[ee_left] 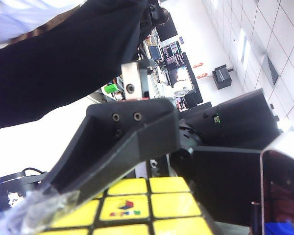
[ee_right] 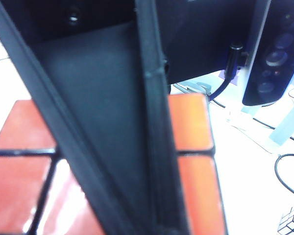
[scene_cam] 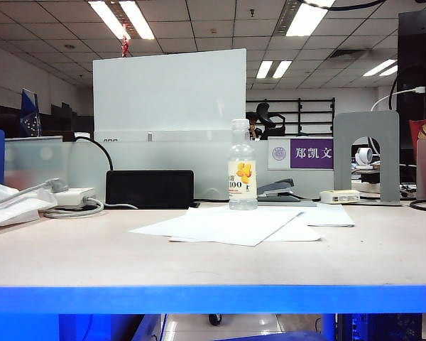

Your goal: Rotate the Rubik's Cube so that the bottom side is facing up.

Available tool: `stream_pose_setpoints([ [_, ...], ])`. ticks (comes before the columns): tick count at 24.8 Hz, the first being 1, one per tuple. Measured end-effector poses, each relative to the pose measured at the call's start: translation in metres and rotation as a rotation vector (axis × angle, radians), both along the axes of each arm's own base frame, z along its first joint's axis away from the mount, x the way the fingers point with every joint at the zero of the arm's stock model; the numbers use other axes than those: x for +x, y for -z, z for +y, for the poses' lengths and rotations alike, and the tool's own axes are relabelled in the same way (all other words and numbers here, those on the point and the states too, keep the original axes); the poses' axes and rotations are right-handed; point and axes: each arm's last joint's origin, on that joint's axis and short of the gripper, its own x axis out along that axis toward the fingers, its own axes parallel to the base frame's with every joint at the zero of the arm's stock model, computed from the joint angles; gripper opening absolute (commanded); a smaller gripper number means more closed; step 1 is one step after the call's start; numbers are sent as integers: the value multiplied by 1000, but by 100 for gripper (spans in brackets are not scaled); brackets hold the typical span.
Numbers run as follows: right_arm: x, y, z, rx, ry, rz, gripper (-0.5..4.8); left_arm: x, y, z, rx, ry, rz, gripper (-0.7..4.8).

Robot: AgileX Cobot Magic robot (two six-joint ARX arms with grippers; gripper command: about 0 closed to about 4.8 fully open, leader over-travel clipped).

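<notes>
Worktop (scene_cam: 383, 249) near edge bare; papers (scene_cam: 227, 226), bottle (scene_cam: 242, 174) farther back. Neither arm nor cube in exterior view. Rubik's Cube (ee_left: 137, 208) held aloft: left tool (ee_left: 88, 196) finger pressing yellow face, right tool (ee_right: 132, 147) finger against orange face. Likely mid-handover for flip.

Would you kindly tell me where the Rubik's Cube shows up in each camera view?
Exterior view: not in it, and neither pincer is either.
Left wrist view: the Rubik's Cube shows its yellow face, partly under the left pincer's finger.
Right wrist view: its orange face lies behind the right pincer's finger.
Shared landmark: the stapler, in the exterior and right wrist views only.
</notes>
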Motion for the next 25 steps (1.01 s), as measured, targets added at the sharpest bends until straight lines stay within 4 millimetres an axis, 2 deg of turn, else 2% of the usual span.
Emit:
stream_pose_setpoints([
  [3, 0, 0, 0, 0, 0, -1, 251, 0, 0, 0, 0, 0, 0, 154],
  [4, 0, 0, 0, 0, 0, -1, 251, 0, 0, 0, 0, -1, -1, 166],
  [5, 0, 0, 0, -1, 0, -1, 251, 0, 0, 0, -2, -2, -3, 201],
  [8, 0, 0, 0, -5, 0, -2, 251, 0, 0, 0, -5, -7, -7, 235],
  [9, 0, 0, 0, -5, -1, -3, 251, 0, 0, 0, -6, -8, -9, 281],
  [11, 0, -1, 0, -8, 1, -9, 251, 1, -2, -1, -23, -19, -24, 407],
  [13, 0, 0, 0, -2, 14, -4, 251, 1, -4, -2, -57, -41, -58, 473],
  [19, 0, 0, -1, 0, 14, -6, 251, 4, -7, -3, -73, -136, -102, 473],
  [23, -1, 0, -1, 2, 15, 1, 251, 23, -13, 3, -130, -322, -182, 473],
  [25, -1, 0, -1, 16, 16, 6, 251, 48, -13, 17, -119, -487, -219, 477],
])
